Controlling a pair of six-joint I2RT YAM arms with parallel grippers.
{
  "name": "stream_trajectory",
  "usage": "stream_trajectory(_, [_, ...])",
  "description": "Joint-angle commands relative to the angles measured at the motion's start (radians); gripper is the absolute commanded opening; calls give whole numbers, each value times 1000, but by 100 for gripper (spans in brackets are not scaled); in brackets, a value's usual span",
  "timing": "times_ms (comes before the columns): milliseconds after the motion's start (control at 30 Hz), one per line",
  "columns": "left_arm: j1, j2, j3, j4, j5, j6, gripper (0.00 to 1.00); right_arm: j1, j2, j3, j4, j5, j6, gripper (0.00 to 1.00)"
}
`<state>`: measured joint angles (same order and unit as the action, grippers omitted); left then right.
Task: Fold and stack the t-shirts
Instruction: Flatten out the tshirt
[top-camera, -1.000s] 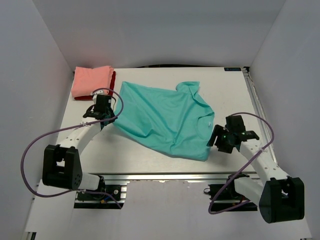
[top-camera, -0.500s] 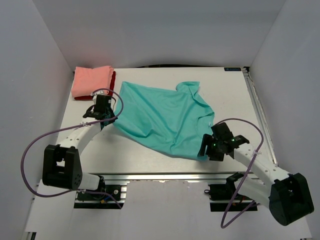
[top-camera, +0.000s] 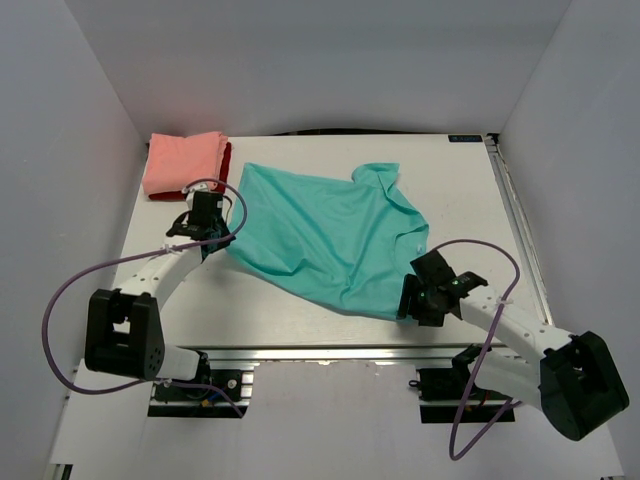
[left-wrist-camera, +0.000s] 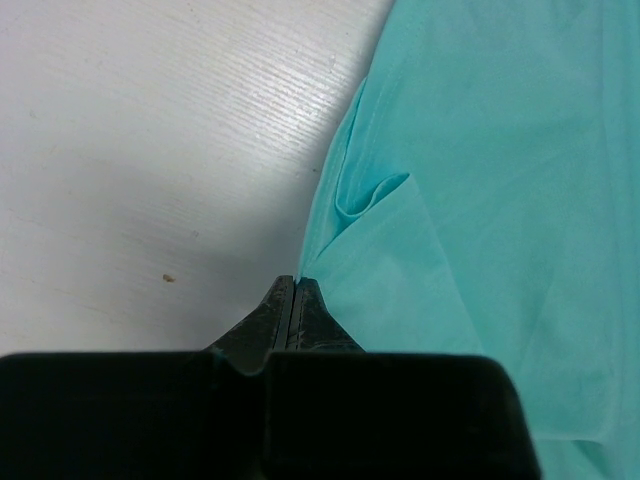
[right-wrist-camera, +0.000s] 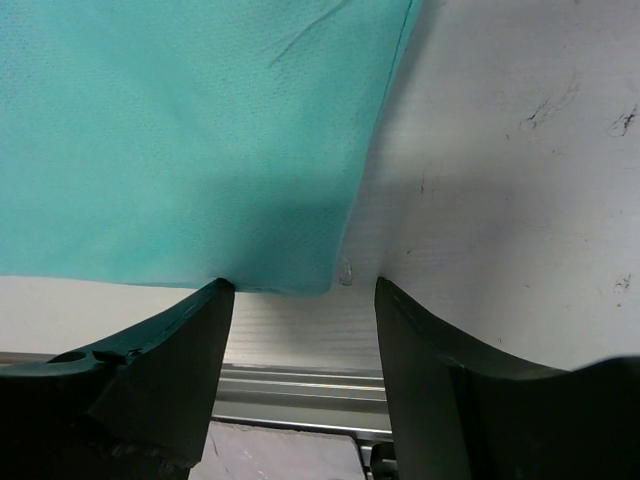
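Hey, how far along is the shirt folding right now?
Done: the salmon-pink shirt lies folded on the dark red shirt at the far left. In hand: the teal shirt is spread out, left pincer shut on its edge, right pincer open at its near corner. Left: folding it and stacking it.

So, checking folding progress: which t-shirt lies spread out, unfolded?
The central teal t-shirt; the pink t-shirt lies folded atop the dark red t-shirt, far left.
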<state>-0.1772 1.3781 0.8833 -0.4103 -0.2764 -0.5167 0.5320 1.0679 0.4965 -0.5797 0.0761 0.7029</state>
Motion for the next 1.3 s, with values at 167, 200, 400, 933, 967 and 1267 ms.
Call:
stream_trajectory(167, [-1, -19, -20, 4, 16, -9, 0, 5, 30, -18, 92, 56, 0, 61])
stream_trajectory(200, [-2, -19, -18, 4, 14, -9, 0, 5, 32, -22, 116, 54, -3, 60])
stream_trajectory(400, [-2, -22, -24, -1, 13, -9, 0, 5, 43, -32, 208, 16, -37, 29])
stream_trajectory(933, [-2, -109, 515, -310, -46, 26, 0, -13, -37, 817, -284, 244, -264, 0])
stream_trajectory(967, [-2, -116, 555, -326, -58, 27, 0, -18, -36, 868, -307, 264, -275, 0])
stream_trajectory(1267, [-1, -158, 882, -472, -136, 20, 0, -29, -20, 1302, -473, 435, -345, 0])
